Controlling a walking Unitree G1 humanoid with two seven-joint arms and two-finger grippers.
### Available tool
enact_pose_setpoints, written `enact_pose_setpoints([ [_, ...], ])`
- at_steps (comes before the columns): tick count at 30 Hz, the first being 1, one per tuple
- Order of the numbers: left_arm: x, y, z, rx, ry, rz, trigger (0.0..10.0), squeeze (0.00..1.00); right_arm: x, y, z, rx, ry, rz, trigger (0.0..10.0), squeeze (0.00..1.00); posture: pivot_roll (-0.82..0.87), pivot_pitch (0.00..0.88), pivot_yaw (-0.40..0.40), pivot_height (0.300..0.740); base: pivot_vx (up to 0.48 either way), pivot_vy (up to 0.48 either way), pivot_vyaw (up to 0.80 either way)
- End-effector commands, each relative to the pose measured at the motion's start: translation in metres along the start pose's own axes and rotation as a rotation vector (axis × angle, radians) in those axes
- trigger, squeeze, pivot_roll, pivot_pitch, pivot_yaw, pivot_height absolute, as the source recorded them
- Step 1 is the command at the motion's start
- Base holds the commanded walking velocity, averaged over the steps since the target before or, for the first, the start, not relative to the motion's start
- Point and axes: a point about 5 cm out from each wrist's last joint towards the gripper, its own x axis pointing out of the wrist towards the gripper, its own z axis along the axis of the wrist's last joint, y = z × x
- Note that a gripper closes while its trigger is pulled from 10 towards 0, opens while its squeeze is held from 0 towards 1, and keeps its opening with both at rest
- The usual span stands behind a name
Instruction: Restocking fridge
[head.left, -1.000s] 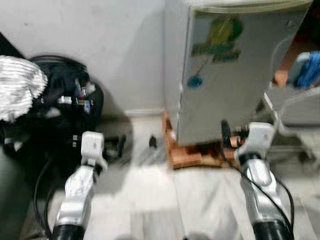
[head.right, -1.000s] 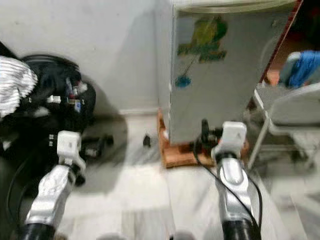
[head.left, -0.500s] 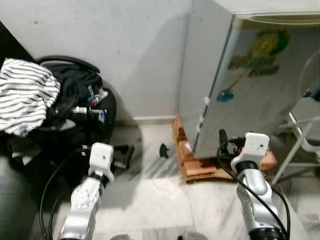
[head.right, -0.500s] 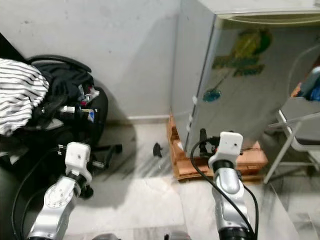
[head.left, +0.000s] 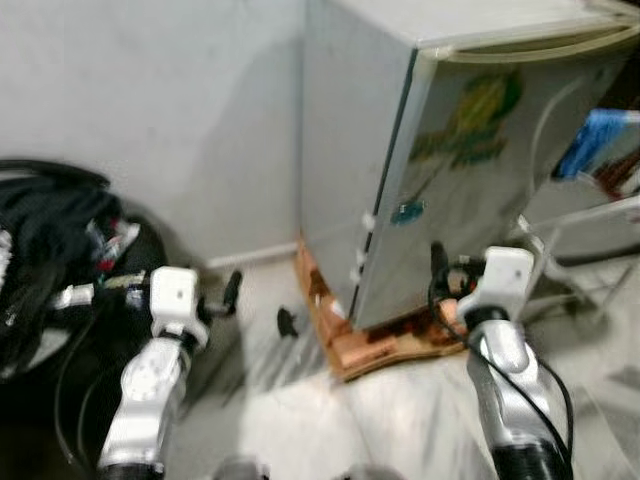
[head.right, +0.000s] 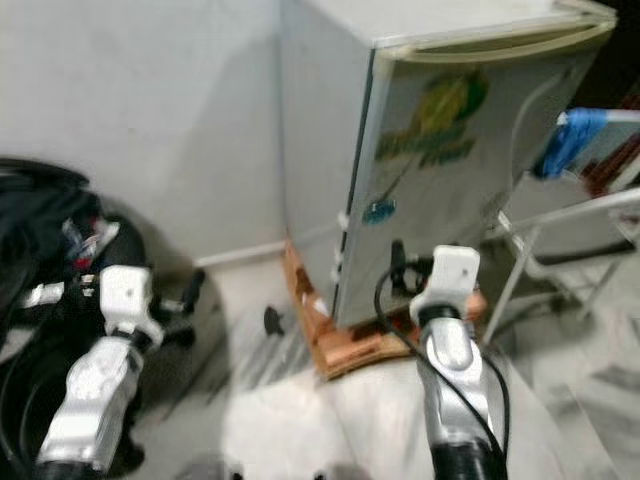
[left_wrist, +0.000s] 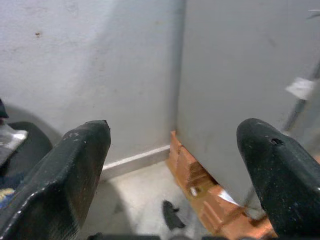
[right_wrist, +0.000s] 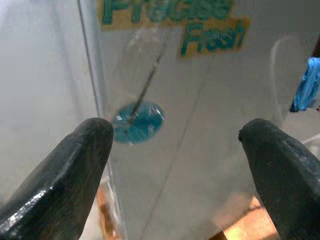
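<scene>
Grey mini fridge, just 1, sits shut on a base of orange bricks beside the wall, probably to keep it off the floor. Both tools are spread and empty: right tool faces the door's 2 stickers, left tool faces the corner.

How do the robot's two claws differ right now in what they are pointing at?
The left gripper points at the wall corner and the bricks under the fridge; the right gripper faces the fridge door and its blue sticker, closer in. Both are open and hold nothing.
</scene>
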Motion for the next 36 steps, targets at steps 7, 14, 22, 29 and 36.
enact_pose_setpoints([
  [7,-0.001,0.0,0.003,-0.033,0.016,-0.005,10.0,0.0,-0.001,0.005,-0.005,0.006,0.033,0.013,10.0,0.0,0.0,0.086,-0.031,0.74,0.198,0.403,-0.8],
  [14,0.002,-0.004,0.003,-0.04,0.035,-0.022,10.0,0.0,-0.001,0.001,-0.004,0.009,0.03,-0.002,10.0,0.0,-0.01,0.089,-0.016,0.74,0.0,0.47,-0.79],
  [22,0.002,-0.006,0.002,-0.034,0.05,-0.025,10.0,0.0,-0.002,0.001,-0.006,0.016,0.041,-0.007,10.0,0.0,-0.01,0.087,-0.017,0.74,0.0,0.18,-0.09],
  [29,0.002,-0.004,0.005,-0.028,0.045,-0.02,10.0,0.0,-0.001,0.002,-0.006,0.018,0.048,-0.001,10.0,0.0,0.0,0.084,-0.024,0.74,0.0,0.0,-0.53],
  [36,0.003,-0.009,0.007,-0.058,0.036,-0.056,10.0,0.0,0.001,0.003,-0.005,0.017,0.047,0.007,10.0,0.0,0.0,0.097,-0.024,0.74,0.0,0.0,-0.8],
])
